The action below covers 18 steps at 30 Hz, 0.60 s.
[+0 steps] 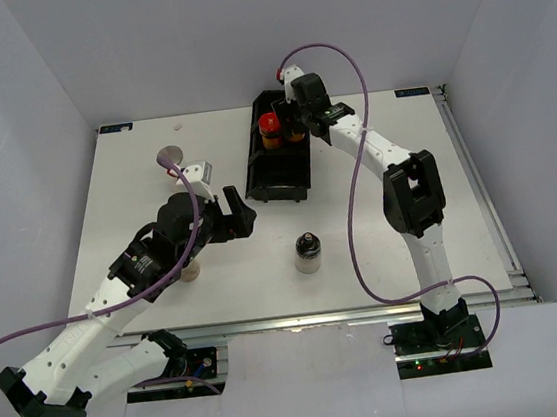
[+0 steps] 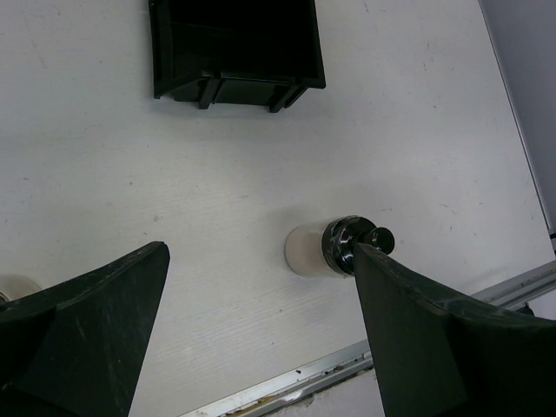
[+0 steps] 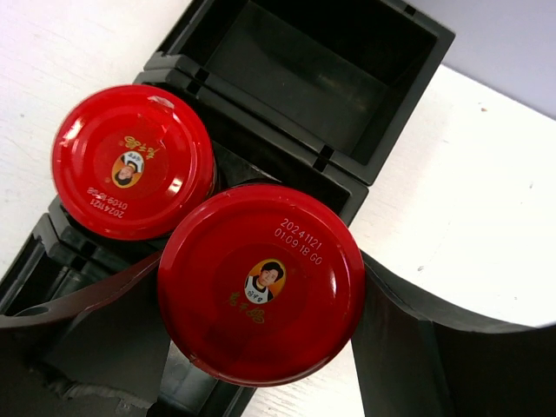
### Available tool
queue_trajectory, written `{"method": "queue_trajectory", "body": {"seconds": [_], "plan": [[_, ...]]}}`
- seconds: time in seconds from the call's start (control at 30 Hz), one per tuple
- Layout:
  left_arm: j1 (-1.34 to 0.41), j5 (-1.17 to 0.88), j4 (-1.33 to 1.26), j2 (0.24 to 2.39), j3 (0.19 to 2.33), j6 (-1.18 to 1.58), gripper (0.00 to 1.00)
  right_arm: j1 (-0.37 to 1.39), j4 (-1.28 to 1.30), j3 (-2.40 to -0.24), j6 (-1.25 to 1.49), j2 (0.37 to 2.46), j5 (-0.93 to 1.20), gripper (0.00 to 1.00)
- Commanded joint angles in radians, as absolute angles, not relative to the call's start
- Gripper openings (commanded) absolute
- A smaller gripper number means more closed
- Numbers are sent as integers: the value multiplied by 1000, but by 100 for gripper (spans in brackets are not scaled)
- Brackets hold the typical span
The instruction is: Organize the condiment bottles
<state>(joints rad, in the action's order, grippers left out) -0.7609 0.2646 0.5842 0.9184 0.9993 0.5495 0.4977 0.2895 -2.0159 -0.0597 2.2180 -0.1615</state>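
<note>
1. Close to the near edge, left of centre, a half-hidden bottle (image 1: 191,271) shows as a pale shape under the left arm; its cap is out of sight.
2. Near the middle of the near edge, a pale dark-capped bottle (image 1: 308,253) (image 2: 334,249) stands upright on bare tabletop, apart from everything else.
3. Just behind it and to the left, the left gripper (image 1: 231,219) (image 2: 261,252) hangs over the table with its claw spread wide, holding nothing. In the wrist view the pale bottle sits just inside one finger.
4. A long black tray (image 1: 278,183) (image 2: 234,82) (image 3: 347,148) runs from the table's centre to the middle of the far edge, its nearest compartment bare.
5. In the tray's middle compartment stands a free red-capped bottle (image 1: 269,127) (image 3: 132,161), amber below the cap.
6. Just beside it, on the tray's right side, the right gripper (image 1: 300,115) (image 3: 261,261) pinches the held red-capped bottle (image 1: 295,134) (image 3: 261,282), fingers running in under the cap rim on both sides.
7. Toward the far left corner a cream grey-lidded bottle (image 1: 167,157) stands, partly behind a cable.
</note>
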Motion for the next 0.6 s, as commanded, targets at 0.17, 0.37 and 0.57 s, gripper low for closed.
{"method": "queue_trajectory", "body": {"seconds": [0.17,0.37,0.57], "plan": [[-755,279,589,894,1020,546,98,509,140,-2065,-71,2219,-194,47],[-755,281,589,899,1017,546,98,512,130,-2052,-74,2226,-199,64],[-755,283,590,897,1016,549,98,515,130,-2040,-77,2221,-204,85]]}}
